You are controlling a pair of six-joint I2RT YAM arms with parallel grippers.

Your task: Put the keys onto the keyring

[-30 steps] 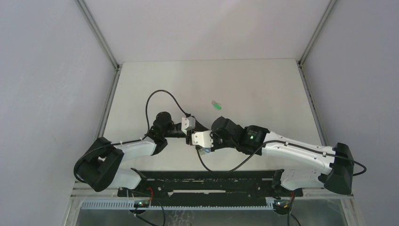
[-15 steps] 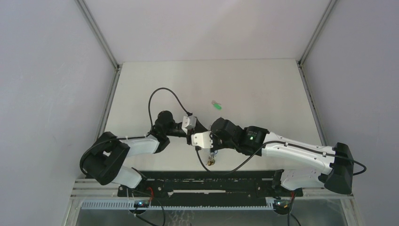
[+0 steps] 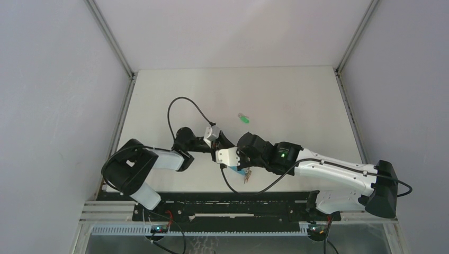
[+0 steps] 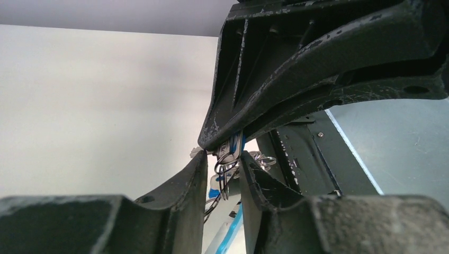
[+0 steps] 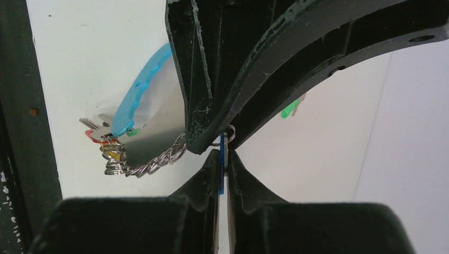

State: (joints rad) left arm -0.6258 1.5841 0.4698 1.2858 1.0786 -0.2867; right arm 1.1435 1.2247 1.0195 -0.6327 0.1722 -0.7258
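My right gripper (image 5: 223,156) is shut on the blue key (image 5: 222,170), which shows edge-on between its pads. The key's small wire ring (image 4: 226,168) pokes out into the narrow gap of my left gripper (image 4: 222,161), whose jaws stand slightly open around it, with light on both sides. From that ring a chain (image 5: 156,161) runs to the keyring (image 5: 138,95), whose turquoise sleeve and coloured tags (image 5: 106,144) hang beneath. From above, both grippers (image 3: 218,147) (image 3: 226,159) meet above the table's near middle, the keyring (image 3: 244,173) dangling below. A green key (image 3: 243,119) lies apart on the table.
The black base rail (image 3: 233,203) runs along the near edge just under the hanging keyring. A black cable (image 3: 182,103) loops up from the left wrist. Grey walls close the table (image 3: 296,95) on both sides and at the back.
My left gripper's jaws have narrowed around the small ring, and the left arm has shifted right. The hanging keyring has swung to the right under the right gripper, which stays shut.
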